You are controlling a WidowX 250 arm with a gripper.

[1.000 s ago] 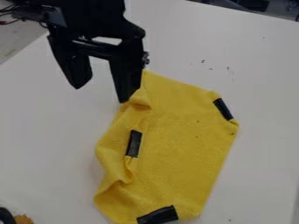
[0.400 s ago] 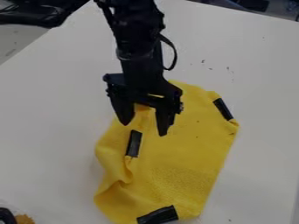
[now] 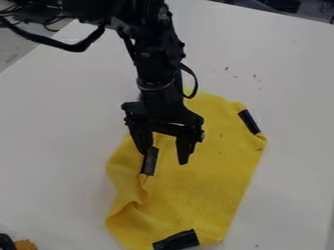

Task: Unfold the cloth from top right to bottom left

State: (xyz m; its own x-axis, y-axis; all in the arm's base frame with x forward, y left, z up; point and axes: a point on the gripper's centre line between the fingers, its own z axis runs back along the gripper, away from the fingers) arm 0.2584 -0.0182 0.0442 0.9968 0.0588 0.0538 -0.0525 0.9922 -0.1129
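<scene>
Claw (image 3: 163,158) wide, empty, over folded yellow cloth (image 3: 212,176) on tabletop (image 3: 52,146). Inner black strip (image 3: 149,163) lies at its view-left finger, long axis near upright in view; contact unclear.

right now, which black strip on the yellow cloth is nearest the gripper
The left strip, close by the gripper; the upper-right strip and bottom strip lie farther off, at edges of the cloth.
</scene>
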